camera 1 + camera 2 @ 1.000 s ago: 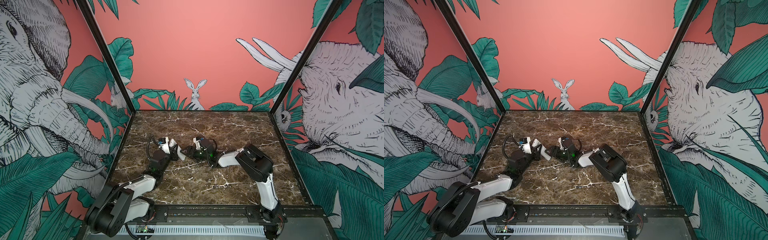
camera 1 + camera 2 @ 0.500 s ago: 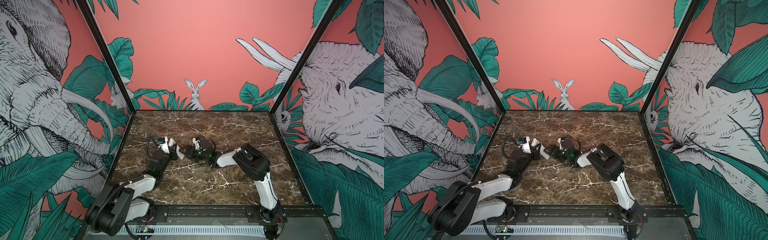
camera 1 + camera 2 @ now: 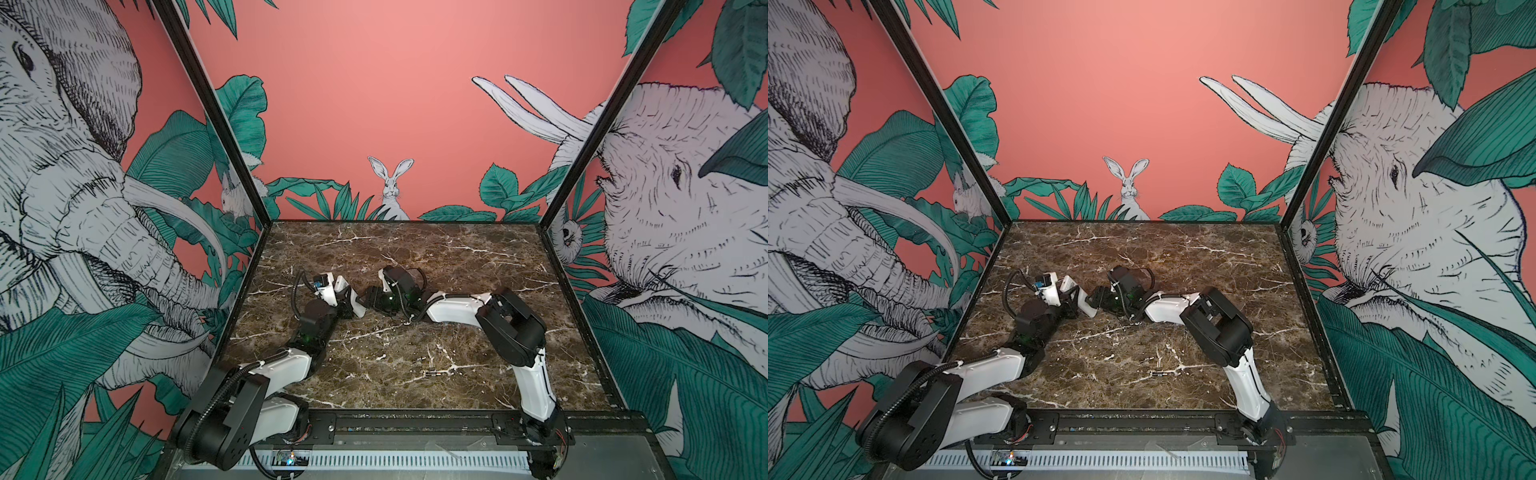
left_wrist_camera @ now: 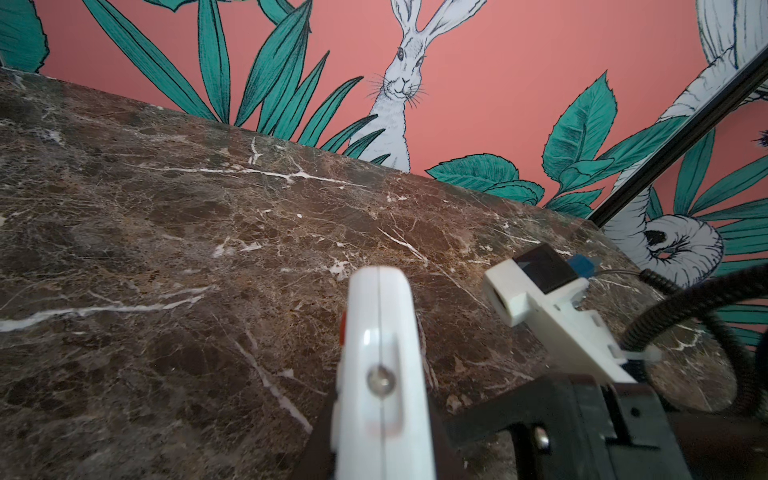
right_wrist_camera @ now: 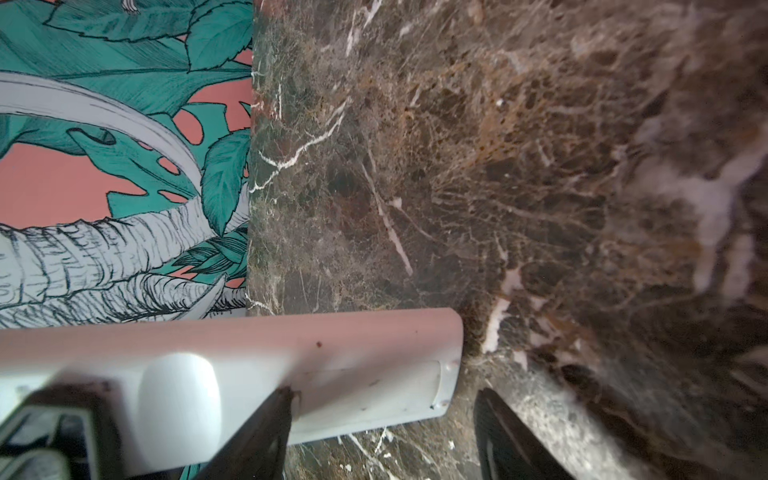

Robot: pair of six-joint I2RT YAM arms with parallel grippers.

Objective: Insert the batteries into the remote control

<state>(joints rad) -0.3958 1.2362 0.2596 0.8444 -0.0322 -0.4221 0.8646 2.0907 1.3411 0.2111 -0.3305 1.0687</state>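
I count one remote control (image 3: pixel 357 306) (image 3: pixel 1086 307), two batteries (image 3: pixel 434 374) (image 3: pixel 1158 374) and two arms. My left pincer (image 3: pixel 347 300) (image 3: pixel 1073 297) is clamped on the remote control, holding it tilted. My right pincer (image 5: pixel 382 392) stands apart at the remote control's lower end, one finger (image 5: pixel 266 432) across its plain back, the other beyond the end. Both batteries lie close together on the desk (image 3: pixel 457 257), well in front of the remote control. The desk is one slab of brown marble with white veins. Three coral walls stand around it, printed with elephants, green leaves and a rabbit (image 3: pixel 390 185).
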